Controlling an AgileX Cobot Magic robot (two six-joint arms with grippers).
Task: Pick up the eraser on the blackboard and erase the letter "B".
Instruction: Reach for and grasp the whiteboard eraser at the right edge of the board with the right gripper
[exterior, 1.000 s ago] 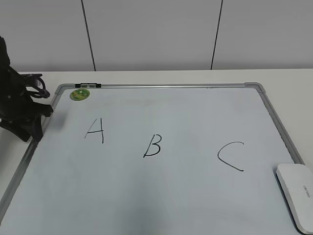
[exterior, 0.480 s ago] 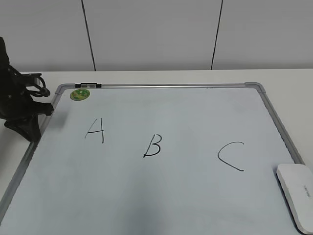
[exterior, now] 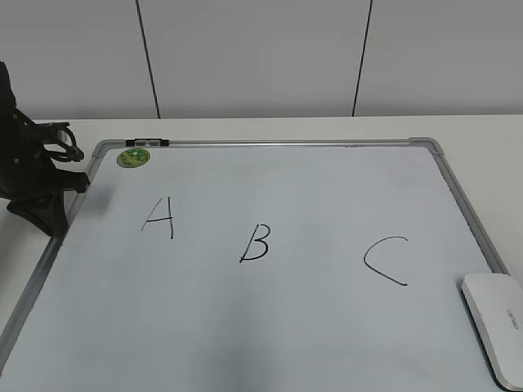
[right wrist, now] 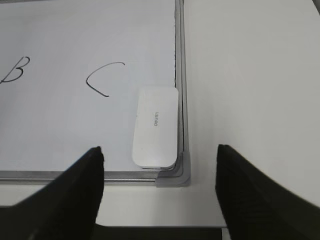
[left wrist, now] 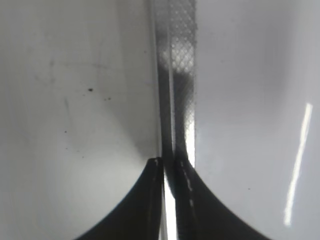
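The white eraser (exterior: 493, 327) lies in the near right corner of the blackboard (exterior: 286, 327), against its frame. It also shows in the right wrist view (right wrist: 156, 126). The black slanted letter "B" (exterior: 254, 243) is in the middle of the board and at the left edge of the right wrist view (right wrist: 14, 70). My right gripper (right wrist: 160, 149) is open and empty, above and just short of the eraser; it is out of the exterior view. My left gripper (exterior: 49, 200) is shut and empty over the board's left frame (left wrist: 175, 100).
Handwritten "A" (exterior: 158, 219) is left of the "B" and "C" (exterior: 386, 261) right of it, close to the eraser. A round green magnet (exterior: 133, 158) sits at the far left corner. White table (right wrist: 250, 75) surrounds the board.
My left gripper has closed, while the arm stayed still. The eraser and letters have not moved.
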